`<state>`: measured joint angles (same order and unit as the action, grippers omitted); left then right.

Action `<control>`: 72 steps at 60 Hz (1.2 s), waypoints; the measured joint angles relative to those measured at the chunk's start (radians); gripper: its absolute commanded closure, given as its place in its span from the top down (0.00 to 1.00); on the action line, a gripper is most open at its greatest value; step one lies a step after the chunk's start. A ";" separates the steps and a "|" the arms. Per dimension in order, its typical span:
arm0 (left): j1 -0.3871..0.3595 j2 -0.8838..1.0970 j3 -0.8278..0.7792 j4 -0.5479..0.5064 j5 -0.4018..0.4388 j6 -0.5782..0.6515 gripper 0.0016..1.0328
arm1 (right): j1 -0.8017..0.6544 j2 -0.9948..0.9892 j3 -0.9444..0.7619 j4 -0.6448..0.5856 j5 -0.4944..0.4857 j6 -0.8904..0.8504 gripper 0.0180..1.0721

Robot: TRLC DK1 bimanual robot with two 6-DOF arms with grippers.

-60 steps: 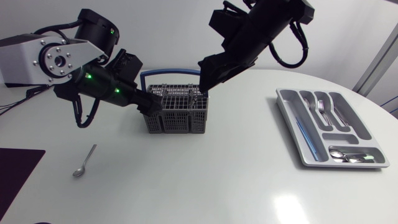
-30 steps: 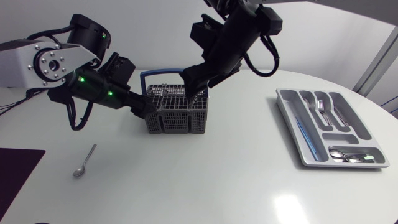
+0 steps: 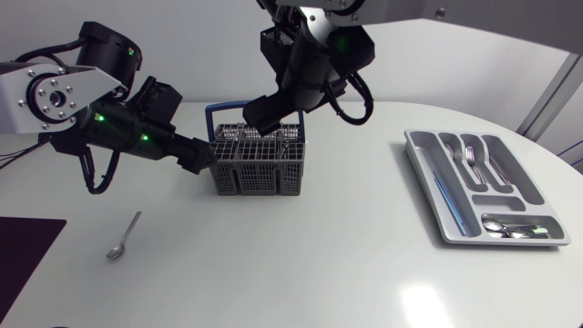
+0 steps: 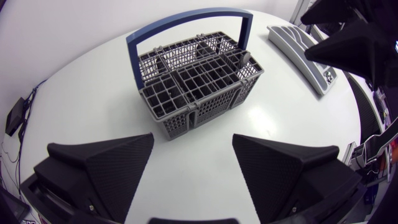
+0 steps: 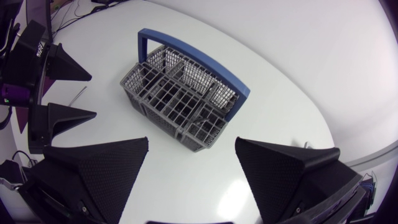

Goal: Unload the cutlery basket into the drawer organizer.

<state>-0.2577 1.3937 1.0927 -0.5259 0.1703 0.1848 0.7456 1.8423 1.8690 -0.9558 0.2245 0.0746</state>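
Right gripper: wide open, nothing held, poised over basket. Left gripper: also open and empty, just beside basket's side wall. Basket contents cannot be made out. Spoon is seen loose on table; organizer well apart, partly filled. Step judged: picking from basket. Descent into a cell is called for.

The left arm is showing a silver-grey link ringed with screws, black joints, green lights glowing at its 4 o'clock, and looping black cables. The left gripper is showing ribbed matte-black fingers.
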 measured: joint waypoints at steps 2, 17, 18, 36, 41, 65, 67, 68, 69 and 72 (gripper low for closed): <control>0.000 -0.001 0.000 0.000 0.002 0.000 0.87 | 0.004 0.004 0.016 -0.039 -0.004 0.032 0.95; 0.000 -0.002 -0.013 0.001 0.005 0.000 0.88 | -0.001 0.056 0.140 -0.198 -0.127 0.317 0.95; 0.000 -0.002 -0.014 0.000 0.005 0.000 0.88 | -0.001 0.059 0.141 -0.201 -0.126 0.336 0.95; 0.006 -0.023 -0.043 0.019 0.006 0.000 0.91 | -0.003 0.084 0.188 -0.231 -0.090 0.514 0.95; 0.008 -0.026 -0.048 0.023 0.006 0.000 0.91 | 0.000 0.084 0.201 -0.235 -0.069 0.541 0.95; 0.008 -0.026 -0.075 0.058 0.006 0.000 0.91 | 0.011 0.220 0.341 -0.350 -0.063 0.673 0.86; 0.008 -0.026 -0.077 0.062 0.006 0.000 0.92 | 0.010 0.228 0.348 -0.350 -0.064 0.681 0.86; 0.008 -0.026 -0.079 0.065 0.006 0.000 0.92 | 0.010 0.230 0.349 -0.350 -0.065 0.683 0.86; 0.008 -0.026 -0.080 0.066 0.005 0.000 0.92 | 0.008 0.232 0.351 -0.350 -0.069 0.685 0.86; 0.008 -0.026 -0.088 0.072 0.006 0.000 0.92 | 0.005 0.238 0.357 -0.350 -0.084 0.690 0.86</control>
<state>-0.2497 1.3674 1.0046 -0.4534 0.1761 0.1848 0.7502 2.0804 2.2257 -1.3060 0.1410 0.7643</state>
